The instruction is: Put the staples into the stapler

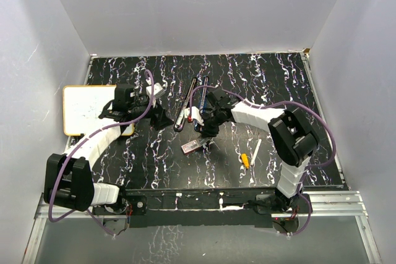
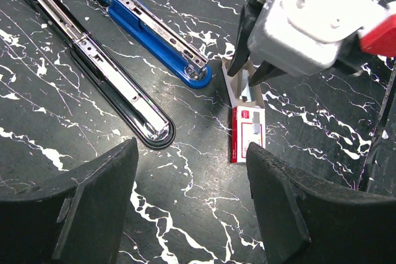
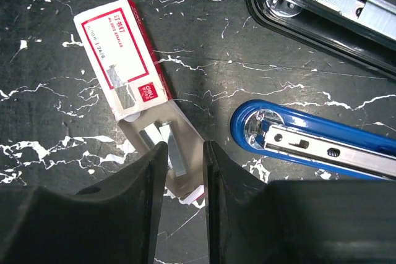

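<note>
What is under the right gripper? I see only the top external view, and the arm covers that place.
Observer: The right gripper straddles a staple strip in the tan tray; its jaws are not closed on it.
Operator: Is the tray out of its box?
Observer: Yes, it is slid partly out of the red-and-white box.
Operator: And the left gripper?
Observer: The left gripper is open and empty, above the table.
</note>
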Controlling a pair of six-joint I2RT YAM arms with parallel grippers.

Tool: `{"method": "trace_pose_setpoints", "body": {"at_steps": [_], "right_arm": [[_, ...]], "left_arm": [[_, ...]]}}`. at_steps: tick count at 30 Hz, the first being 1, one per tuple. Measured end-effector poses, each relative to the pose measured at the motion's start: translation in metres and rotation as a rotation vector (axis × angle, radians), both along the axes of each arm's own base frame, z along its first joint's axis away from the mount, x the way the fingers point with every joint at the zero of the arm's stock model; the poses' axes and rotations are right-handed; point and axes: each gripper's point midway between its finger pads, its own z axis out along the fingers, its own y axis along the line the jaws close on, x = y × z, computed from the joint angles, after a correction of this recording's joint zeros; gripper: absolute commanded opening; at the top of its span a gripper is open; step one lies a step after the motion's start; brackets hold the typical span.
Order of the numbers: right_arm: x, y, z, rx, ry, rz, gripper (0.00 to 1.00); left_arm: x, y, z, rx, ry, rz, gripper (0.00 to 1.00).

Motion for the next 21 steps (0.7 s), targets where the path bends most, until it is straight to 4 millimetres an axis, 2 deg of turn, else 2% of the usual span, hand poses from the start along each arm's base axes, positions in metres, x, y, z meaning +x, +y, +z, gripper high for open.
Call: {"method": "trace_pose_setpoints", "body": {"at_steps": [5, 21], "right_arm": [[-0.002, -0.002, -0.011, -0.025, 0.029, 0.001, 0.31], [-0.004, -0.005, -0.013, -0.039, 0.023, 0.018, 0.28]], "left_arm": [[0.000, 0.000, 0.000, 0.000, 0.000, 0.000, 0.69], [0.001, 0.001, 0.002, 0.004, -0.013, 0.004, 0.69]]}}
